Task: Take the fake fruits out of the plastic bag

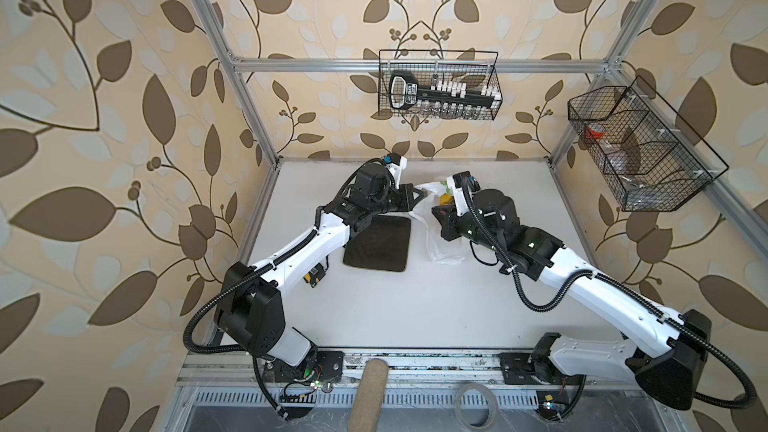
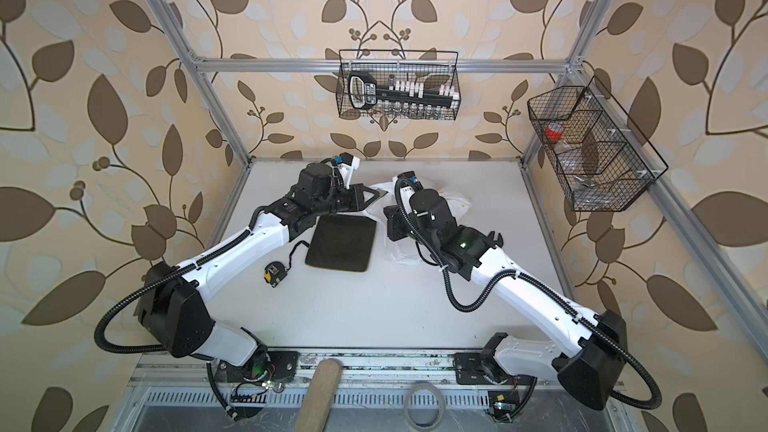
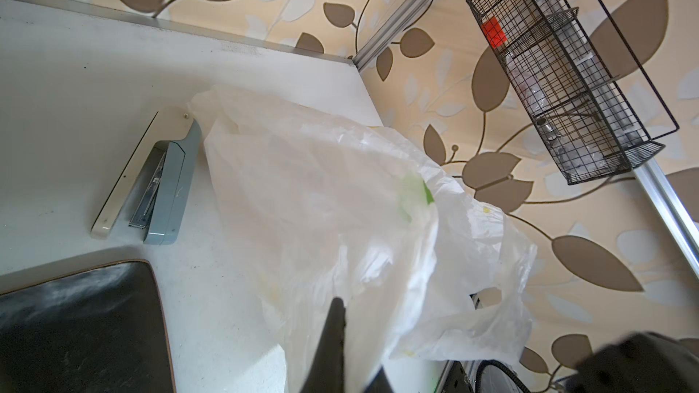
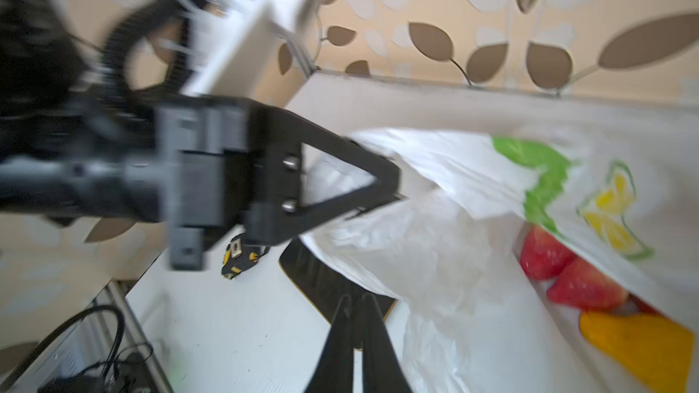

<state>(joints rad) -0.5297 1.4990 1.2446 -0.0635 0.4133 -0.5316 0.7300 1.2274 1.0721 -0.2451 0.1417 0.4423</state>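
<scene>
- First, a tape measure lies on the counter at eight o'clock from the dark square plate.
- At the plate's three o'clock sits the plastic bag: crumpled, translucent white, with a green-and-yellow lemon print.
- Inside lie the fake fruits: glossy red strawberry shapes and a yellow-orange piece.
- The right gripper has its fingers closed at the bag's edge; whether on film, I cannot tell.
- The left gripper pinches the bag's rim at eleven o'clock, fingers closed.
- A grey-white stapler lies just beside the bag.
- Farthest, one wall basket holds a black-and-white tool rack; the side basket, a red item.
</scene>
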